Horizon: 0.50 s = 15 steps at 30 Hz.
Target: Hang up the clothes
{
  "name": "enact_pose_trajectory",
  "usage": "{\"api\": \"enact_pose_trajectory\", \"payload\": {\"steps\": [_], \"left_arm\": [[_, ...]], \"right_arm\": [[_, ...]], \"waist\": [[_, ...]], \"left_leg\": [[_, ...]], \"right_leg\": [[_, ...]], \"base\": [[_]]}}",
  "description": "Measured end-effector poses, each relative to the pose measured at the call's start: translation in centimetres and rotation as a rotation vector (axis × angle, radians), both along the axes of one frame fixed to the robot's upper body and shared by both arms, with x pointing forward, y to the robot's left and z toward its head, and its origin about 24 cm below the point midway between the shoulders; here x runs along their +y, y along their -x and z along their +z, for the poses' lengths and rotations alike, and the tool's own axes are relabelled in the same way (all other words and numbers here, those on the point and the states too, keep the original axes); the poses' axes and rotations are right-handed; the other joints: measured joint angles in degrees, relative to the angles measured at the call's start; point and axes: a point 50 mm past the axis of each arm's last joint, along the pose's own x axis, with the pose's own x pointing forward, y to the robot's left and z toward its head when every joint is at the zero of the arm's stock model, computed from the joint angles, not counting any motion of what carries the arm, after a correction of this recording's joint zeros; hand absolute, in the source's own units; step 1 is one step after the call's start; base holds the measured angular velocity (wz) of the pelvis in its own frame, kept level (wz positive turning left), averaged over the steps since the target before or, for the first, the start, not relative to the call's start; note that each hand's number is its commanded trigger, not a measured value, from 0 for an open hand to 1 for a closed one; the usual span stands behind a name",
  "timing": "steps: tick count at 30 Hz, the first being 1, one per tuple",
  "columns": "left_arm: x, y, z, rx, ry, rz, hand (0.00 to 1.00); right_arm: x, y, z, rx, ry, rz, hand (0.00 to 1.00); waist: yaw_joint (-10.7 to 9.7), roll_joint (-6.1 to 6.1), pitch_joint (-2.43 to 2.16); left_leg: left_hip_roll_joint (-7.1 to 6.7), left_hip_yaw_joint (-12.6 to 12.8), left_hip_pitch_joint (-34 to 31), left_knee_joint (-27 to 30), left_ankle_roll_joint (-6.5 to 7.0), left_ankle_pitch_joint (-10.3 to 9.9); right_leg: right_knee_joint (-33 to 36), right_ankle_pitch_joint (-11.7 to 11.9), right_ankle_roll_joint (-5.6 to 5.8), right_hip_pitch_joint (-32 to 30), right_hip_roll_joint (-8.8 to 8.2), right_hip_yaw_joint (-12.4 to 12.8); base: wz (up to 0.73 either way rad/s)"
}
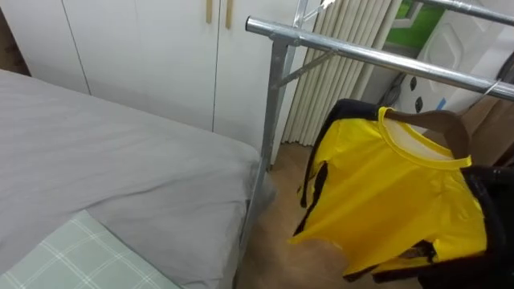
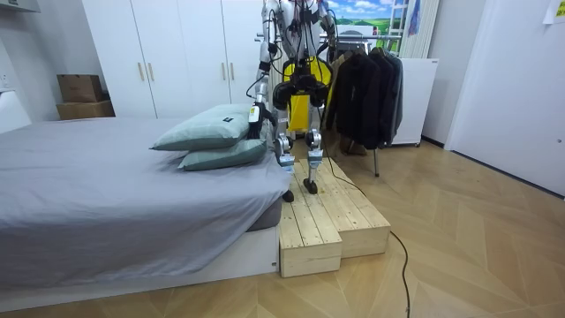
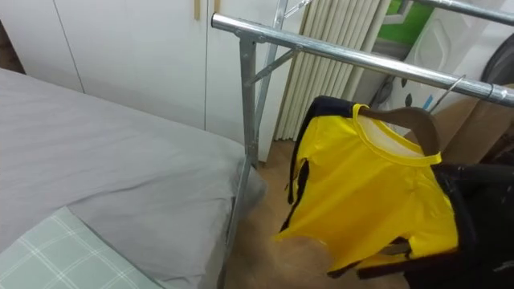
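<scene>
A checked green pillow lay at the lower left of the eye views, on the grey bed that filled the left half. White wardrobe doors stood across the top. In the room view the robot stood on a wooden platform between bed and metal rail. The yellow shirt hung from that rail, right of centre, on a wooden hanger. The left hand hung low by the pillows; whether it was apart or together could not be told.

Clothes rail cut off at right
</scene>
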Motion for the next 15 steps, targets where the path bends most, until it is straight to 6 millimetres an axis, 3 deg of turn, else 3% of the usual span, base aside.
{"api": "enact_pose_trajectory", "payload": {"steps": [15], "left_arm": [[-0.4,1.3,0.0,0.020,0.024,0.046,0.00]], "right_arm": [[-0.7,0.4,1.2,-0.065,0.079,-0.007,0.00]], "waist": [[-3.6,1.75,0.02]], "left_leg": [[0.11,0.6,1.1,-0.2,-0.08,0.1]], "right_leg": [[0.1,-0.1,-0.06,0.6,0.10,0.8]], "base": [[-0.01]]}}
